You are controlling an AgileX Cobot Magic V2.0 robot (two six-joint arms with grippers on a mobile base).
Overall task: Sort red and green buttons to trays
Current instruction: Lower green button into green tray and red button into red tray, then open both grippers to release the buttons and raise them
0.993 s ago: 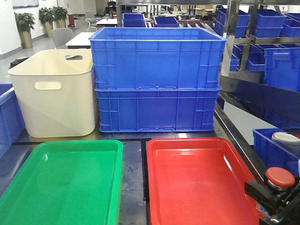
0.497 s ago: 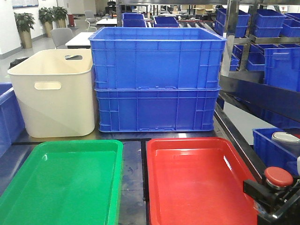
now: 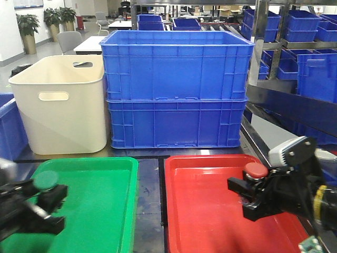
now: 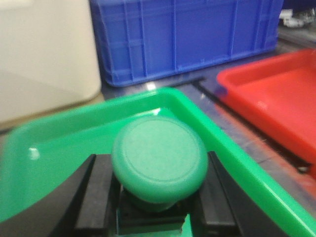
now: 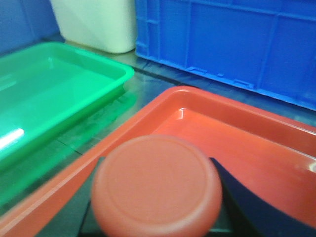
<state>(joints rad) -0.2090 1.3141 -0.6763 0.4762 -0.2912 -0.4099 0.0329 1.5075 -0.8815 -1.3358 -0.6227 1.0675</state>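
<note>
Overhanging green tray [image 3: 92,192]: green button [image 3: 46,180]; red tray [image 3: 202,211]: red button [image 3: 255,169], apparently.

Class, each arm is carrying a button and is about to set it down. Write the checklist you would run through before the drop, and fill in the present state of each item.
1. Grip on the green button by the left gripper: ok, it sits clamped between both fingers.
2. Grip on the red button by the right gripper: ok.
3. The green button is over the green tray: ok in the front view.
4. The red button is over the red tray: ok.
5. Height of each button above its tray floor: cannot tell.
</note>
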